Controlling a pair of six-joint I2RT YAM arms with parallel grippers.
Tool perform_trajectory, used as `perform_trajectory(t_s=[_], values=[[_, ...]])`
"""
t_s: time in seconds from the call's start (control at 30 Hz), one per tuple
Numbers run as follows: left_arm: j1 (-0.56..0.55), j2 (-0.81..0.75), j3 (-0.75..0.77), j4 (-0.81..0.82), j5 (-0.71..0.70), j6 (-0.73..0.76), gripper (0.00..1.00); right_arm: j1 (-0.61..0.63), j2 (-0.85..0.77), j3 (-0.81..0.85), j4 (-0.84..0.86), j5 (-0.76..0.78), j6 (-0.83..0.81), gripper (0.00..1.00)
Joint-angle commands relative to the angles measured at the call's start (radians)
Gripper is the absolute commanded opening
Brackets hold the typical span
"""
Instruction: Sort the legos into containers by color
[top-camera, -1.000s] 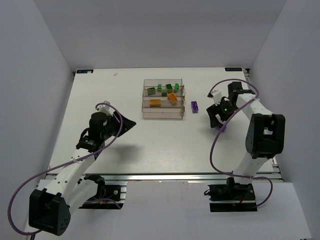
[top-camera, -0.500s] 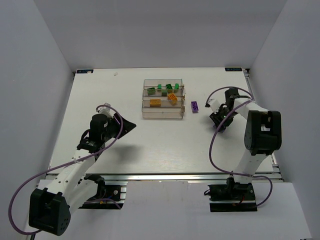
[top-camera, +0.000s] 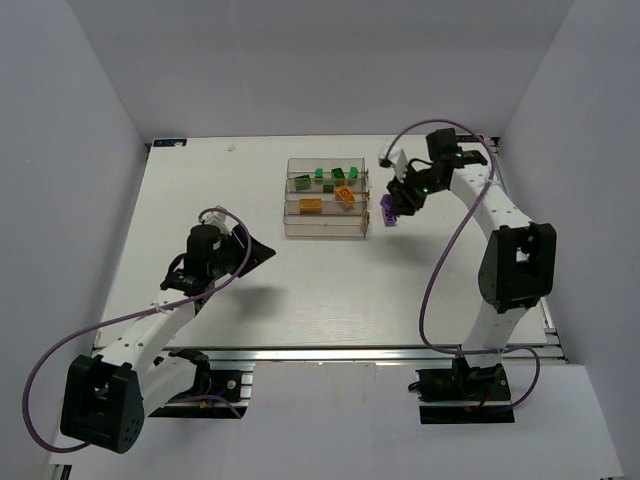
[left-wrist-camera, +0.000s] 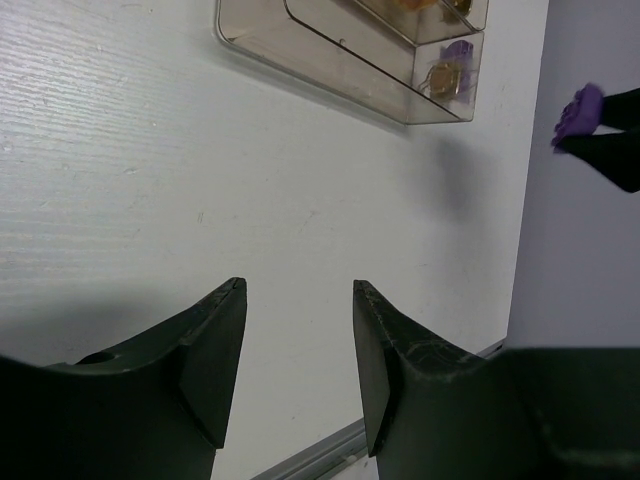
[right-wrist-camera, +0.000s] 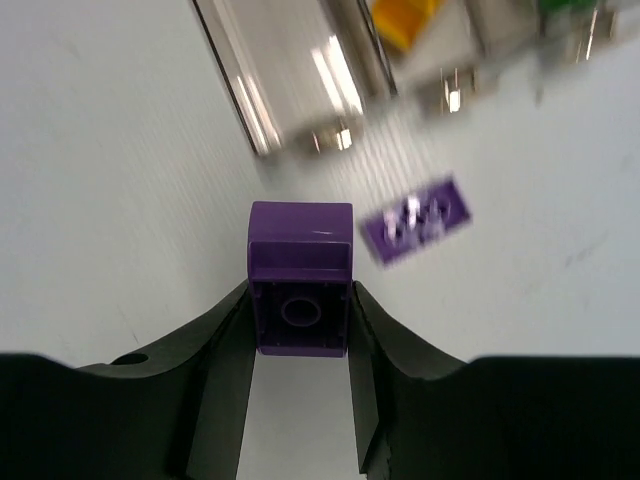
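Carrying: the right gripper (right-wrist-camera: 300, 287) has its jaws pressed against two opposite sides of a purple brick (right-wrist-camera: 300, 255), so the brick hangs clear of the table (top-camera: 300, 300) and can pass over a bin wall
Brick's look: squarish and glossy purple, its hollow underside with one round tube in the middle turned to the wrist camera; its studs face away and are hidden
Brick's place: in the air just beside the right end of the containers (top-camera: 320, 230), not yet over any of them
Grip, as a judgement: the side pinch looks square and firm, and parting the jaws should let the brick drop straight
Below it: a flat purple plate (right-wrist-camera: 417, 220) lies studs-up on the table just outside the block, blurred in the wrist view and not yet sorted
Containers: three narrow clear bins set side by side as one block; green bricks (top-camera: 320, 175) sit in the far bin and orange-yellow bricks (top-camera: 311, 206) in the middle
Nearest bin: shows no brick from above, so it is the likely home for purple
Left gripper (left-wrist-camera: 295, 340): jaws parted with nothing between them, hovering over bare table well apart from the containers, probably parked there to leave the right arm room
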Motion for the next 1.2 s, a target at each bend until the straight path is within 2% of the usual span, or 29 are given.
perform_trajectory(t_s=[0.0,0.1,0.23,0.3,0.4,0.43,0.47,0.57,0.73,0.8,0.87,0.9,0.93,1.0,1.1,1.13,1.17], values=[[-0.004,-0.003,0.047,0.021,0.016,0.013,0.57,0.083,0.041,0.128,0.008,-0.110,0.043,0.06],[-0.004,-0.004,0.044,0.024,0.011,0.008,0.56,0.148,0.118,0.227,0.000,-0.087,0.046,0.11],[-0.004,-0.023,0.031,0.024,0.004,-0.004,0.56,0.215,0.193,0.278,0.053,-0.007,0.069,0.21],[-0.004,-0.043,0.026,0.006,-0.006,-0.004,0.57,0.234,0.267,0.329,0.064,0.020,0.077,0.33],[-0.004,-0.060,0.021,-0.008,-0.018,-0.006,0.57,0.243,0.318,0.396,0.049,0.037,0.089,0.44],[-0.004,-0.063,0.020,-0.013,-0.019,-0.006,0.57,0.242,0.336,0.406,0.049,0.041,0.095,0.54],[-0.004,-0.069,0.018,-0.016,-0.021,-0.007,0.57,0.243,0.342,0.410,0.049,0.047,0.095,0.59],[-0.004,-0.070,0.014,-0.014,-0.023,-0.009,0.57,0.243,0.333,0.415,0.063,0.051,0.114,0.66],[-0.004,-0.055,0.017,-0.003,-0.016,-0.007,0.57,0.220,0.263,0.409,0.092,0.028,0.176,0.64],[-0.004,-0.047,0.021,-0.005,-0.016,-0.007,0.57,0.202,0.214,0.384,0.130,0.066,0.293,0.60],[-0.004,-0.047,0.023,-0.005,-0.015,-0.006,0.57,0.189,0.181,0.326,0.201,0.117,0.380,0.37],[-0.004,-0.047,0.021,-0.005,-0.018,-0.006,0.57,0.185,0.165,0.305,0.228,0.216,0.491,0.22],[-0.004,-0.047,0.020,-0.003,-0.018,-0.006,0.57,0.167,0.140,0.279,0.256,0.278,0.549,0.00],[-0.004,-0.052,0.012,0.003,-0.016,-0.006,0.57,0.147,0.129,0.223,0.268,0.358,0.618,0.00],[-0.004,-0.049,0.006,0.007,-0.016,-0.009,0.57,0.108,0.115,0.154,0.265,0.386,0.672,0.00],[-0.004,-0.047,0.006,0.009,-0.015,-0.009,0.57,0.100,0.115,0.139,0.265,0.389,0.684,0.06],[-0.004,-0.046,0.009,0.009,-0.016,-0.009,0.57,0.084,0.115,0.117,0.265,0.393,0.698,0.21]])
